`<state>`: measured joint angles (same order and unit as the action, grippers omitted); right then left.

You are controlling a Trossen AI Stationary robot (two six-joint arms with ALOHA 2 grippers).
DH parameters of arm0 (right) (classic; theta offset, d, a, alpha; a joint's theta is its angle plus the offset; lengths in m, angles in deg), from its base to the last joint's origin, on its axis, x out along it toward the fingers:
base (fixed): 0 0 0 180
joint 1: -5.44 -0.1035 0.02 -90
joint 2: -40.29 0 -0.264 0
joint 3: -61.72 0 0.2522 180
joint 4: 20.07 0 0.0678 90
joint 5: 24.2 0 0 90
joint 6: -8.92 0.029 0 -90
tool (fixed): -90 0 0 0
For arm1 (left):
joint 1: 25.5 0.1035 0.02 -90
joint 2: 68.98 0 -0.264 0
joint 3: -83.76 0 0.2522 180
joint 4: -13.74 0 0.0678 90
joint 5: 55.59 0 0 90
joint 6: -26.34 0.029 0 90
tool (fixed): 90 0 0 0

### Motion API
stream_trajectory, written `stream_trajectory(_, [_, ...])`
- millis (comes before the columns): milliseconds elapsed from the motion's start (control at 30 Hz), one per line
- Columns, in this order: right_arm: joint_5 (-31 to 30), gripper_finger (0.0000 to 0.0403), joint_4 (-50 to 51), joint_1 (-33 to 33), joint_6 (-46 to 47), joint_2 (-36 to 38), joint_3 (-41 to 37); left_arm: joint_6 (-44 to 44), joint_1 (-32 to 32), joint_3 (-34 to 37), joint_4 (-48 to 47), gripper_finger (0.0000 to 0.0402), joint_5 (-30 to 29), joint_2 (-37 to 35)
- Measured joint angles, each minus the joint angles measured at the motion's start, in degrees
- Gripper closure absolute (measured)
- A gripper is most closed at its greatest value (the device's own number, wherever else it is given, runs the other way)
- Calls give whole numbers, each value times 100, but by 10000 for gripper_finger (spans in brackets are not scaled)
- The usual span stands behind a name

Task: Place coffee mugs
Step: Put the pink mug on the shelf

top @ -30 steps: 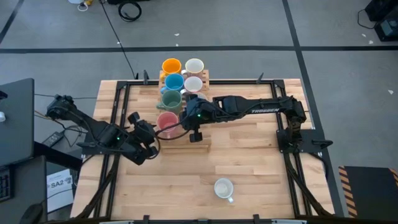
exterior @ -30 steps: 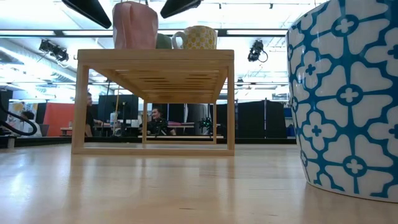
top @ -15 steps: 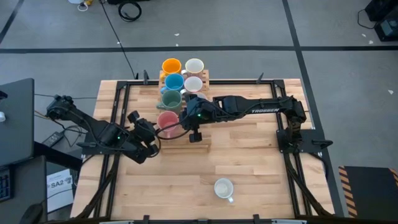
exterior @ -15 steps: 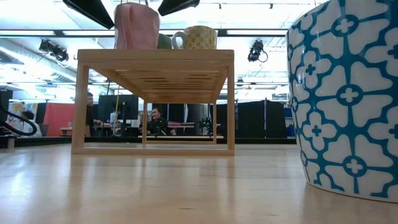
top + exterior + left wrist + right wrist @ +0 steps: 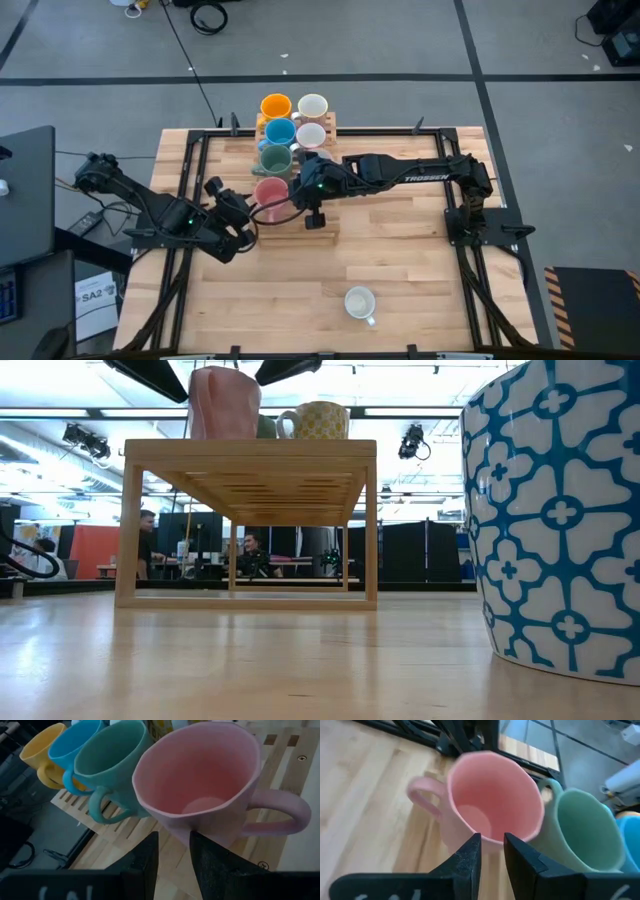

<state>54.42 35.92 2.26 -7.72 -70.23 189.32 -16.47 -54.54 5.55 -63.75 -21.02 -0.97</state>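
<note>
You've got the pink mug [image 5: 269, 192] centre-left in the high view, on the wooden rack [image 5: 318, 226], front of the row w/ green mug [image 5: 274, 158], blue mug [image 5: 279, 131], orange mug [image 5: 275, 105]. Left gripper [image 5: 172, 852] and right gripper [image 5: 491, 851] each sit part open near its side, both fingers outside. White mug [image 5: 359, 302] sits alone, lower centre.

In the low view, the blue-and-white patterned mug [image 5: 560, 520] is being cut off by the right and top edges. The pink mug [image 5: 224, 402] has its rim just below the top edge and is hiding most of the green mug [image 5: 265, 427].
</note>
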Motion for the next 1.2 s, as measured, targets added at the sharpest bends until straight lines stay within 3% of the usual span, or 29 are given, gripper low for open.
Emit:
stream_trajectory(200, [-564, 314, 27, 7, -34, 2, 0, 0, 0, 0, 0, 285, 5, 0])
stream_trajectory(1000, [-586, 315, -536, 0, -55, 26, -319, 3, -4, 0, -13, 285, 18, 0])
stream_trajectory(1200, [-334, 318, -534, -38, -51, 35, -319, 9, -4, 0, -18, 285, 5, 0])
